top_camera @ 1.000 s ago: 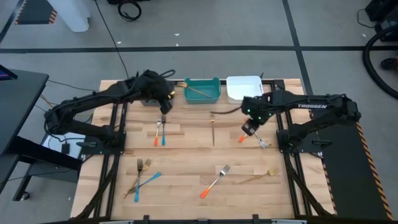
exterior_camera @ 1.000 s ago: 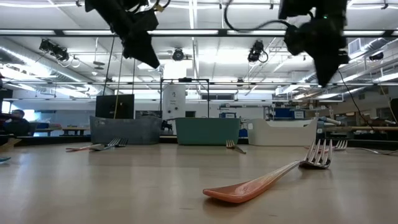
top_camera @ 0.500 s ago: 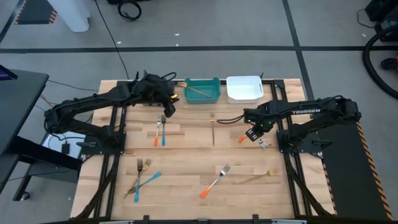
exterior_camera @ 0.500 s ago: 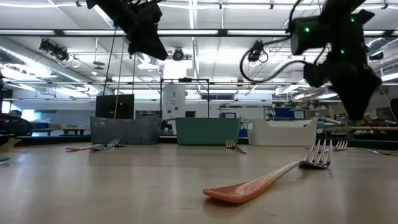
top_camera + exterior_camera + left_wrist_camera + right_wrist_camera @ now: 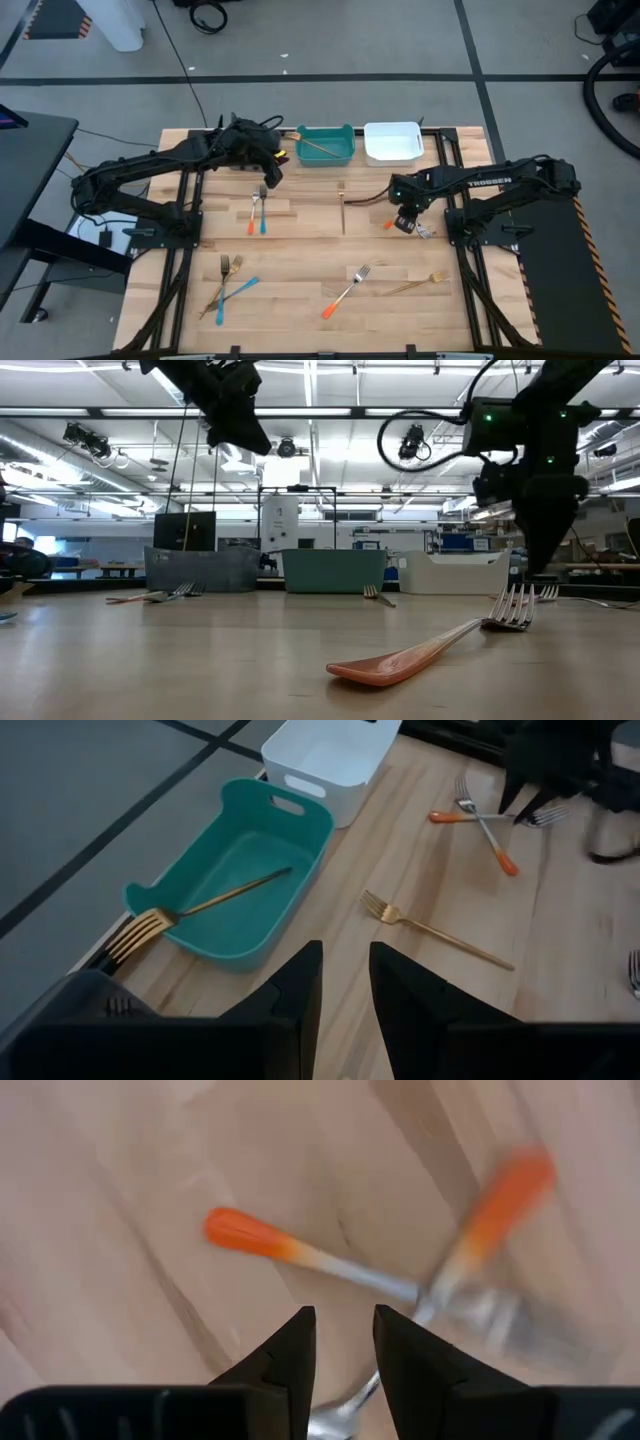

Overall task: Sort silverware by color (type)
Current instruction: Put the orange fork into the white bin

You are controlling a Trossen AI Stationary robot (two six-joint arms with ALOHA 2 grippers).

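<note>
Right gripper [image 5: 404, 221], fingers slightly parted and empty, low over two crossed orange-handled forks [image 5: 400, 1285] near the table's [image 5: 300, 290] right side. Left gripper [image 5: 268, 172], narrow gap, empty, beside teal bin [image 5: 326, 146] holding a gold fork [image 5: 190, 908].

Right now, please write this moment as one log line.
right gripper: open, low over two crossed orange-handled forks | left gripper: open, above table | gold fork: in teal bin

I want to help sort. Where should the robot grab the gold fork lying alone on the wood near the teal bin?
Probably at the middle of its thin handle, coming straight down from above. The gold fork lies flat with bare table on both sides, so fingers can close across the handle. The right gripper is nearest; the teal bin sits apart from it.
</note>
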